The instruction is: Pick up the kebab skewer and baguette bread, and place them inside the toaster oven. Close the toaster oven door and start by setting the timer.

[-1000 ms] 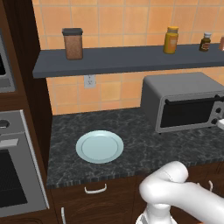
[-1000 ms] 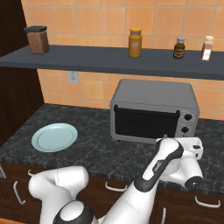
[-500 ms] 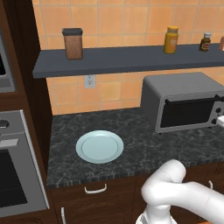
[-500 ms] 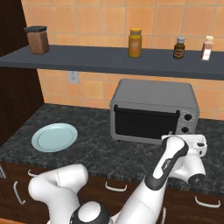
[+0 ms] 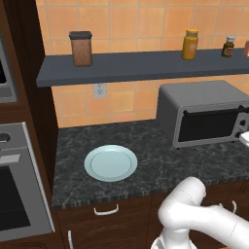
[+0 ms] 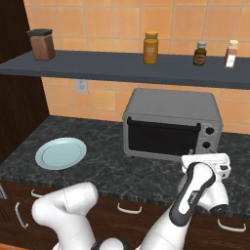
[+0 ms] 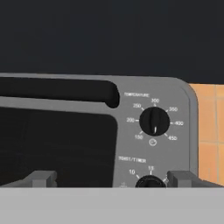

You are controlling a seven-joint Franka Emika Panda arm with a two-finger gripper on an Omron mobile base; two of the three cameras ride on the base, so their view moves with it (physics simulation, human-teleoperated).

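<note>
Your gripper point(image 7: 109, 178) has crept slightly right and up along the toaster oven point(image 6: 172, 125) since a second ago; it now faces the knobs, jaws spread wide and holding nothing. The toaster oven door point(image 6: 161, 140) is shut. The oven sits on a dark speckled counter point(image 5: 155, 163), well apart from the pale blue plate point(image 5: 111, 163), under a grey shelf point(image 6: 122, 66) against orange tiles.

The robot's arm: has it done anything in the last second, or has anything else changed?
The arm's hand has drifted right and a little upward in front of the toaster oven, jaws wide open and empty. The toaster oven door stayed shut, and the plate stayed put.
</note>
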